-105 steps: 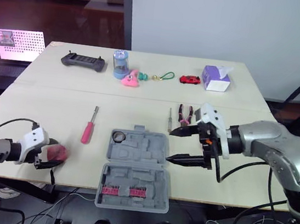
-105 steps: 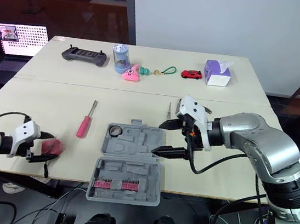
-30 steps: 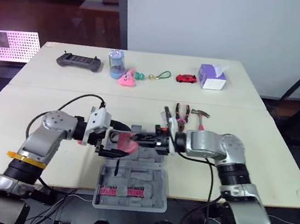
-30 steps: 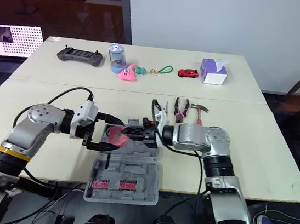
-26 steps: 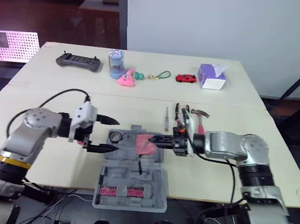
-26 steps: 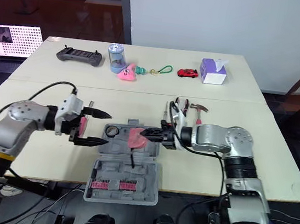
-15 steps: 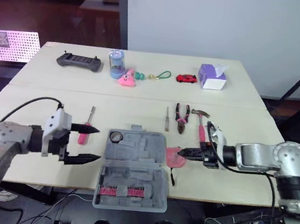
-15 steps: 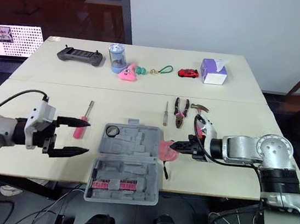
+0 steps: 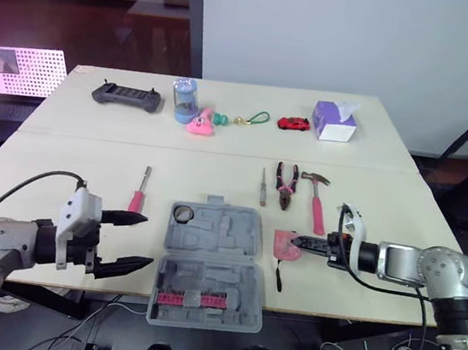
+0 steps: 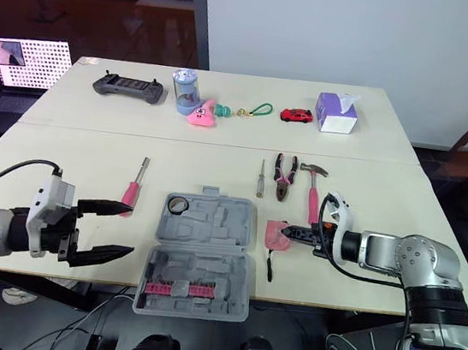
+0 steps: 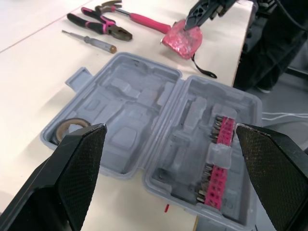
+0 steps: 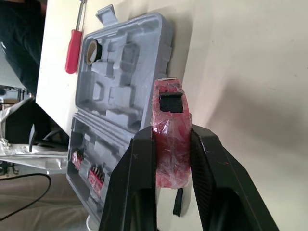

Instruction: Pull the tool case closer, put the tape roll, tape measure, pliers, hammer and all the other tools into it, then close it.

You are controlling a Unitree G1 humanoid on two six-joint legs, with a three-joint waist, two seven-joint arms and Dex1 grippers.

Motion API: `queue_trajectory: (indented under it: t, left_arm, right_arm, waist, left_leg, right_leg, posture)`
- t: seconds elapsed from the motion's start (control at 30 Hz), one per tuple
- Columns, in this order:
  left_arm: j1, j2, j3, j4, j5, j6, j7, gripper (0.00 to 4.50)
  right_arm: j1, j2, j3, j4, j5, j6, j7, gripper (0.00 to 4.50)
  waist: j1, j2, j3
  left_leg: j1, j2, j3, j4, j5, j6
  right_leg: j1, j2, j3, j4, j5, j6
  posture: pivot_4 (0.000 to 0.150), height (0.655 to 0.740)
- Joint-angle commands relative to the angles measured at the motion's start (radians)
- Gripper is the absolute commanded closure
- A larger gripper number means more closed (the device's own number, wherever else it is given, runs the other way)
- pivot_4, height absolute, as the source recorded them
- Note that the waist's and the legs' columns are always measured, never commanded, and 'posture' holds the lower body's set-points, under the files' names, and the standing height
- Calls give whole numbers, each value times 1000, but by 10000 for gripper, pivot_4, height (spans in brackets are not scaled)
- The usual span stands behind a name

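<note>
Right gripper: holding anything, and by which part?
The right gripper holds the pink tape measure, jaws clamped on its two sides at one end; the left gripper is open, empty.

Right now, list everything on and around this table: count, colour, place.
tool case: 1, grey, open, front centre
tape roll: 1, dark, case's far left corner
bit holder: 1, pink, case's near half
tape measure: 1, pink, right of the case
screwdriver: 1, pink handle, left of the case
thin screwdriver: 1, silvery, beyond the case
pliers: 1, pink-black, right of it
hammer: 1, pink handle, right of the pliers
controller: 1, black, far left
cup: 1, blue, far row
soft toy: 1, pink, far row
key loop: 1, green, far row
toy car: 1, red, far row
tissue box: 1, purple, far right
laptop: 1, screen lit, beyond the table's left
left gripper: open, front left
right gripper: shut on the tape measure
</note>
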Motion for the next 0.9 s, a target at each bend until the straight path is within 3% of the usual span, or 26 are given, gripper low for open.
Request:
queue_trajectory:
  t: [0.03,0.5,0.9]
  left_arm:
    - [-5,8,14,-28,-18,7,11,0]
    - [-12,-6,-12,-32,-13,-1,29,0]
    - [-19,-6,-37,-22,-12,-10,10,0]
  right_arm:
    - [-37,17,-5,27,-73,-21,63,40341]
    - [-70,70,-4,115,-272,-24,174,40341]
    - [54,26,-93,13,-258,146,206,40341]
  waist:
    - [3,0,0]
    - [9,0,0]
    - [11,0,0]
  left_leg:
    - [0,0,0,0,0,0]
    - [0,0,0,0,0,0]
    - [0,0,0,0,0,0]
  right_leg:
    - [0,0,0,0,0,0]
    - [0,0,0,0,0,0]
    - [1,0,0,-1,0,0]
  posture:
    - [1500,7400]
    - [1500,7400]
    - [1500,7400]
